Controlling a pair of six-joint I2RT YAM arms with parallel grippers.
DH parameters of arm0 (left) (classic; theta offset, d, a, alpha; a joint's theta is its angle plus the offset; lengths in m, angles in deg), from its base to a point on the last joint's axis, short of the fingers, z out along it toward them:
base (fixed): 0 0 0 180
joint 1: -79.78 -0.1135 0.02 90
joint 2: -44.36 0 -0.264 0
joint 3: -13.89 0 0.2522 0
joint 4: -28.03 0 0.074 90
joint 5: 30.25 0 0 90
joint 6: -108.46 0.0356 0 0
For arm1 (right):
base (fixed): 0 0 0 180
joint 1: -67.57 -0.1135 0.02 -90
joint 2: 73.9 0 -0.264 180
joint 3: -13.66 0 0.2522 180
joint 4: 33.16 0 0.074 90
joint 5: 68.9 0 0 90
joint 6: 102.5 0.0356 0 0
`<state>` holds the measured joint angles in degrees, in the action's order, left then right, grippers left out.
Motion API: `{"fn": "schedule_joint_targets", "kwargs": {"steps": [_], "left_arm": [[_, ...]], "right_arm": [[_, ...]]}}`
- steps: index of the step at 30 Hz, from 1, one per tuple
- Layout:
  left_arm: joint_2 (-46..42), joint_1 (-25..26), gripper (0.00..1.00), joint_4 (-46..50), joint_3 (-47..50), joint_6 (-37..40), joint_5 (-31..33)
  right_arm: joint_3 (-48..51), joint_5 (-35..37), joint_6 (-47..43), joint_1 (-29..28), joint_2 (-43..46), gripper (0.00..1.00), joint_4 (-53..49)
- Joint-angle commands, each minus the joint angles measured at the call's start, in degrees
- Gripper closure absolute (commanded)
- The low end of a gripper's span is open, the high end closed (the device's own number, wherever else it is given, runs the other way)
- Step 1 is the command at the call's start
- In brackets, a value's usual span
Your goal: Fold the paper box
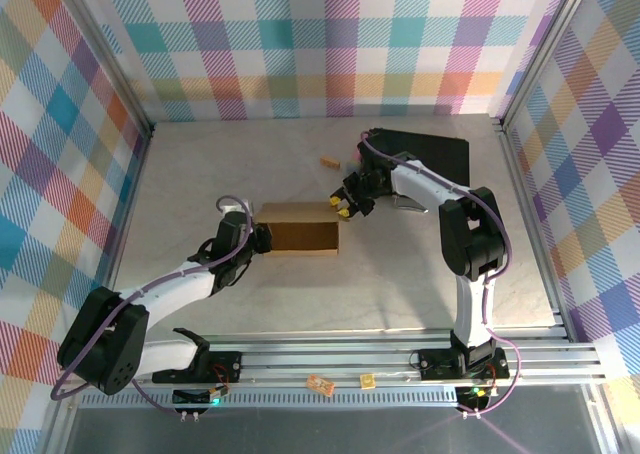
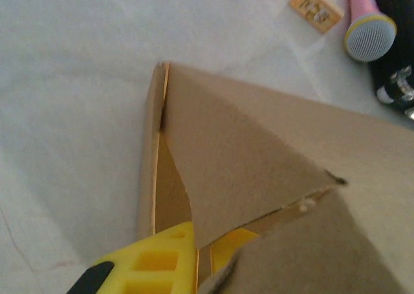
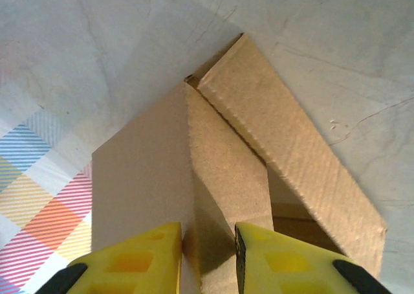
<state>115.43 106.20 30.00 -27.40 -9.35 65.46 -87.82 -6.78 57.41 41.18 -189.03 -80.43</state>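
Black case back right; pink microphone beside tan block

From its base at the near left, the left arm lies low, stretched forward and to the right. Its wrist is dipped, so the left gripper meets the left end of the paper box. Its yellow fingers sit close together, one on either side of a cardboard wall. The right arm rises upright to a high elbow, its forearm angled left. The right gripper is closing on a flap at the box's far right corner, with the cardboard between its two fingers.
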Motion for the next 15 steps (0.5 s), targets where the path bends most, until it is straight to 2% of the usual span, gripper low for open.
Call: {"fn": "schedule_joint_targets", "kwargs": {"steps": [1, 4, 10, 15], "left_arm": [[-1.7, 0.6, 0.86, 3.6, 0.9, -3.0, -2.2], [-2.2, 0.6, 0.83, 5.4, 0.8, -3.8, -2.3], [-3.1, 0.7, 0.64, 12.5, -0.5, -7.4, -4.4], [-8.1, 0.7, 0.50, 17.9, 0.4, -11.0, -6.5]], "right_arm": [[0.5, 1.0, -2.5, -0.5, -0.6, 0.74, -1.5], [0.5, 1.6, -3.7, -0.5, -0.7, 0.74, -2.1], [0.7, 3.3, -7.5, -0.5, -0.7, 0.76, -4.0], [1.2, 3.7, -8.6, -0.5, -0.8, 0.76, -4.0]]}}
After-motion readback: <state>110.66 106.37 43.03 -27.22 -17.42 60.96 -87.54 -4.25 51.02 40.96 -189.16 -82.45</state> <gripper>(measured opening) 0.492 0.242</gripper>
